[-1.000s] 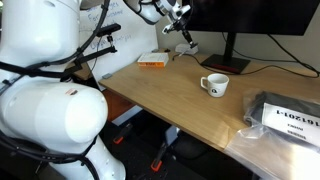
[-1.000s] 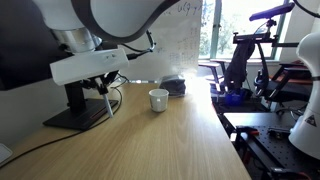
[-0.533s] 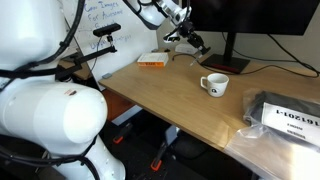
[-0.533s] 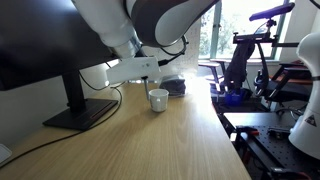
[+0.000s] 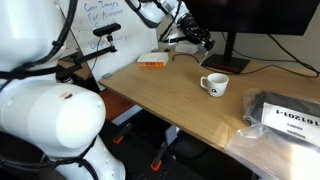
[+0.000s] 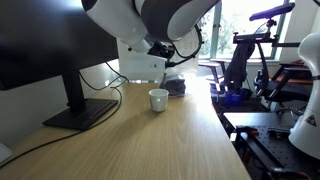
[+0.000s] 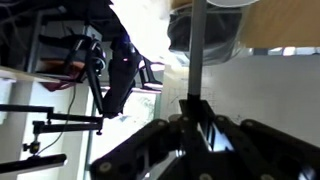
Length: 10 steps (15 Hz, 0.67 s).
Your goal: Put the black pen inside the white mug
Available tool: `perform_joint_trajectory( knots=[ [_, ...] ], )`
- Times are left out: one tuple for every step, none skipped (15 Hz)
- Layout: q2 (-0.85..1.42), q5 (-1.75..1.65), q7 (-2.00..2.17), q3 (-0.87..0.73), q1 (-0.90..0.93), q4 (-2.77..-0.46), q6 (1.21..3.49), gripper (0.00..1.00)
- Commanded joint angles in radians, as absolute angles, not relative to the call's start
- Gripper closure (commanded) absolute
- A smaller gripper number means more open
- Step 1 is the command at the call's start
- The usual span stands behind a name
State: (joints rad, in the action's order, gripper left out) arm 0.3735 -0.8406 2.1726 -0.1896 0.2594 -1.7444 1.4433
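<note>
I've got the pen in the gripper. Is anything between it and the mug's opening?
Nothing visible does. The black pen is held by the gripper in open air, and the white mug stands alone on the table with its mouth uncovered.

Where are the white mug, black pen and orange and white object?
white mug [image 5: 215,87]: an exterior view, side wall
black pen [image 7: 197,55]: wrist view, mid-shaft
orange and white object [image 5: 152,62]: an exterior view, top face
</note>
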Motion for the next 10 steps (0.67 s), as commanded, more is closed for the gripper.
perform_joint_trajectory(
  knots=[
    [0.444,-0.907,2.304,-0.148,0.212,-1.686,1.316,0.96],
    [0.474,-0.925,2.338,-0.144,0.201,-1.665,1.289,0.96],
    [0.503,-0.940,2.353,-0.140,0.191,-1.647,1.267,0.96],
    [0.529,-0.947,2.354,-0.134,0.179,-1.629,1.261,0.96],
    [0.564,-0.958,2.354,-0.132,0.171,-1.605,1.248,0.96],
    [0.600,-0.965,2.340,-0.130,0.165,-1.576,1.240,0.96],
    [0.628,-0.969,2.327,-0.125,0.157,-1.551,1.246,0.96],
    [0.663,-0.977,2.311,-0.123,0.151,-1.521,1.251,0.96],
    [0.697,-0.982,2.309,-0.124,0.150,-1.491,1.244,0.96],
    [0.717,-0.978,2.303,-0.120,0.144,-1.471,1.259,0.96]
  ],
)
